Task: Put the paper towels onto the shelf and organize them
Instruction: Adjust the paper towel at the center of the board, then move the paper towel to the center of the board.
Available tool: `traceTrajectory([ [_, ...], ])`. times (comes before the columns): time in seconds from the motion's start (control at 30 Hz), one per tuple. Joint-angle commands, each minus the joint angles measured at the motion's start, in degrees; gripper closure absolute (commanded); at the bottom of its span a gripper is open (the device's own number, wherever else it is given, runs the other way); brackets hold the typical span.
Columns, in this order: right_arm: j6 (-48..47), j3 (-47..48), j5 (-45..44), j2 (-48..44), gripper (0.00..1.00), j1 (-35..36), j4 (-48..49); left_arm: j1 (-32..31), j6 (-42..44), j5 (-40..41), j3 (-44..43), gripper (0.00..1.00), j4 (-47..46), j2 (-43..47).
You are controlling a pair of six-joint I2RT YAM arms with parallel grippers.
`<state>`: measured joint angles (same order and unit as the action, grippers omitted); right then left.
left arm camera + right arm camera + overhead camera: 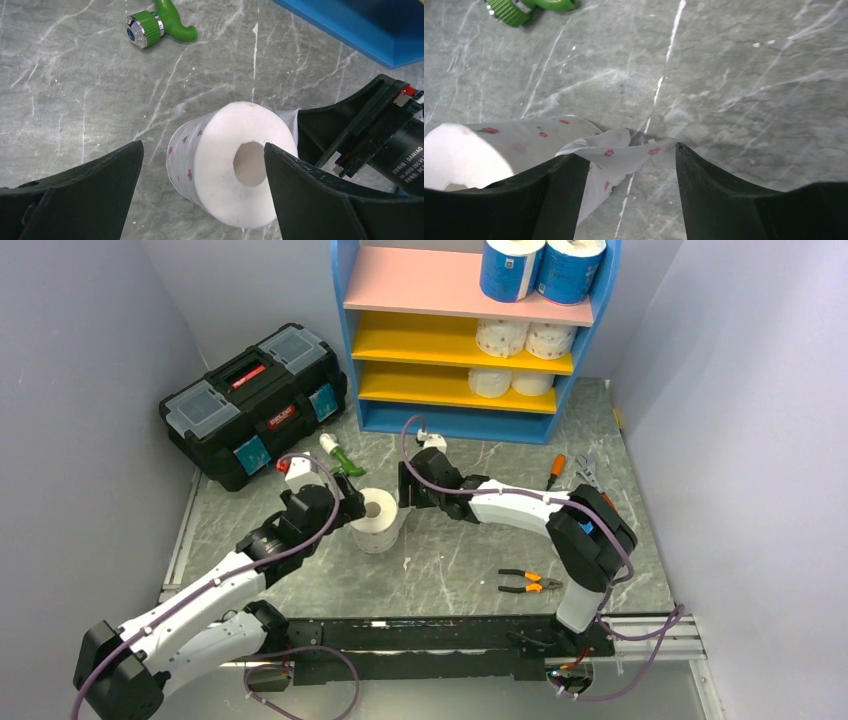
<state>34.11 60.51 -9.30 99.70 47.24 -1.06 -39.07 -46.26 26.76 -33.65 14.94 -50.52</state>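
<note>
A white paper towel roll with small pink dots [378,518] stands on the marble table between my two grippers. My left gripper [348,508] is open, with its right finger over the top of the roll, its left finger left of the roll [235,160] and a gap on the left side. My right gripper [405,502] is open just right of the roll [469,155], and a loose dotted flap [614,155] hangs between its fingers. The blue shelf [420,285] at the back holds two blue-wrapped rolls [540,268] on the pink top board. Dotted rolls [525,338] and plain white rolls [510,383] sit on the two yellow boards.
A black toolbox [255,405] sits at the back left. A green nozzle [338,455] lies just behind the roll. Orange-handled pliers [530,582] lie at the front right, and a screwdriver [555,470] and a wrench [590,472] near the shelf's foot. Walls close in on both sides.
</note>
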Motion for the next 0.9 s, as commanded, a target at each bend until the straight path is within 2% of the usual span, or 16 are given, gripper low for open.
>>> traceTrajectory([
  [0.0,-0.35,2.68,-4.49,-4.27,0.33,-0.75,-4.16,0.18,-0.18,1.02,-0.58,0.03,0.89,3.17],
  [0.3,1.40,0.70,-4.83,-15.32,0.26,-0.77,-10.75,0.21,-1.85,1.66,1.03,0.02,1.97,6.36],
  [0.47,2.81,0.42,1.38,-20.05,0.22,-0.21,-12.79,0.20,-2.64,1.71,2.13,0.02,2.50,7.98],
  [0.6,8.69,0.18,8.16,-19.53,0.22,2.28,-12.05,0.17,-3.29,1.89,2.76,0.02,3.31,8.88],
  [0.87,22.66,-2.26,4.84,-21.02,0.18,6.68,-12.35,0.21,-4.76,3.78,4.10,0.02,6.99,14.04],
])
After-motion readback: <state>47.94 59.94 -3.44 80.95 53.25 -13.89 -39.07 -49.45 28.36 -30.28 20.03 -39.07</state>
